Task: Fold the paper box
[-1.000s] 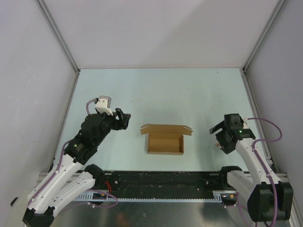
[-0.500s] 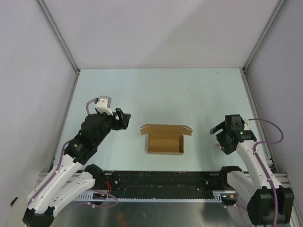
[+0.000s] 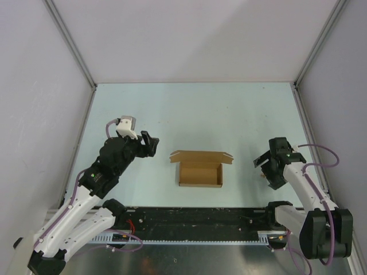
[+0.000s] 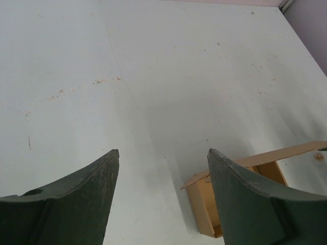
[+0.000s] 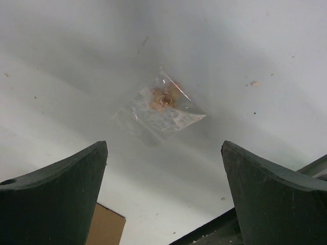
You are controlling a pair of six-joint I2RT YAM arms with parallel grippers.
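The left pincer (image 3: 150, 143) stands wide with nothing between its fingers, and the right pincer (image 3: 265, 168) is spread wide too, also holding nothing. Neither touches the paper box (image 3: 200, 172).

The box sits on the pale counter (image 3: 195, 109), near the middle of its near half and between the two arms. It is a brown open tray whose lid flap lies folded back on the far side, with small tabs at the flap's ends.

The left pincer sits just left of the box, and its wrist view shows the box's left end (image 4: 202, 199) past its right finger. The right pincer is further off on the right. Below it a small clear plastic bag (image 5: 162, 109) with something brownish inside lies flat on the counter.

A black rail (image 3: 195, 217) runs along the counter's near edge.
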